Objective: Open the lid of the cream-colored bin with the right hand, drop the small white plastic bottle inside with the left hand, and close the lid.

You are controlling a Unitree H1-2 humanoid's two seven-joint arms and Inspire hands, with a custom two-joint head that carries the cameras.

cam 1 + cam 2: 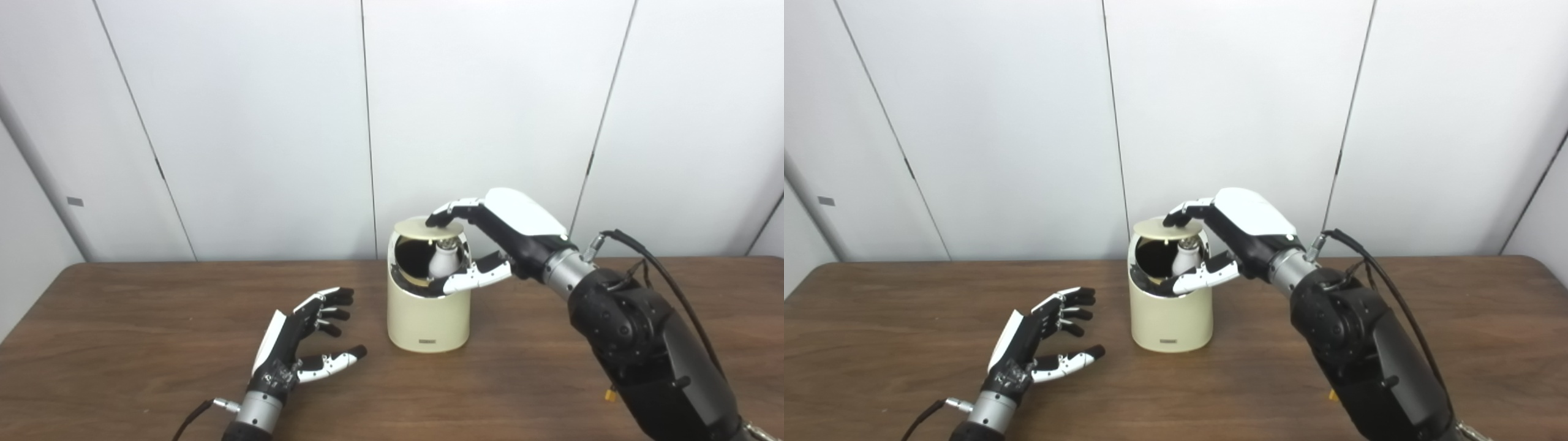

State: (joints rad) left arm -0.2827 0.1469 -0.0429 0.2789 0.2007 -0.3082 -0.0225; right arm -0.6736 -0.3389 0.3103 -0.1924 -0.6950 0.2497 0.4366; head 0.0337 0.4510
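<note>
The cream-colored bin [429, 318] stands upright mid-table. Its round lid [422, 229] is tilted, leaving a dark opening at the front. The small white plastic bottle [444, 260] stands inside the bin, seen through that opening; it also shows in the right eye view [1185, 257]. My right hand [514, 226] reaches in from the right, its fingers on top of the lid and its thumb at the lower rim of the opening. My left hand [294, 343] is open and empty, low over the table to the left of the bin and apart from it.
The brown wooden table [122, 318] spreads wide on both sides of the bin. A white panelled wall stands right behind the table's far edge. My right forearm and its black cable [667, 282] cross the table's right part.
</note>
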